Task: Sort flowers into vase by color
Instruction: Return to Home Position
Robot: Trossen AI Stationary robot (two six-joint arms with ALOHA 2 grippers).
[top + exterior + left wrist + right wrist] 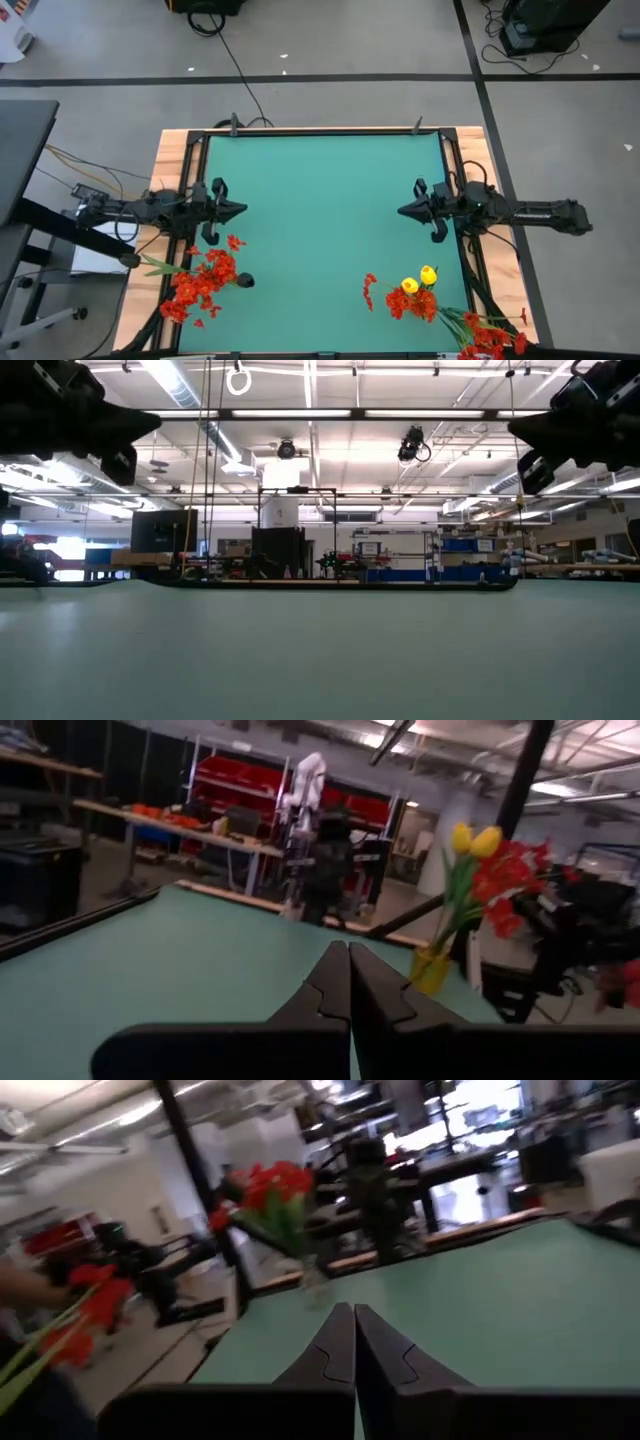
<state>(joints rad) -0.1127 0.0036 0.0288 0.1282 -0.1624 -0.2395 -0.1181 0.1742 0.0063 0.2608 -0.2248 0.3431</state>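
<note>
The left end effector (237, 210) hangs clenched and empty over the left side of the tabletop (320, 190), its tips pressed together. Near the front left corner a red bunch (205, 275) leans outward past the edge. At the front right, yellow heads (418, 279) touch more red blooms (408, 303) (the left wrist view shows a yellow vase (431, 970) under them, though I cannot tell whether both colours share it). The right end effector (404, 210) mirrors the left, also clenched on nothing. Further red stems (488, 337) are held up in the air at the front right corner, seemingly overhanging. As I judge the risks, the top-heavy left bunch could topple. The corner stems could fall, and reds crowding the yellows may leave the sort mixed.
</note>
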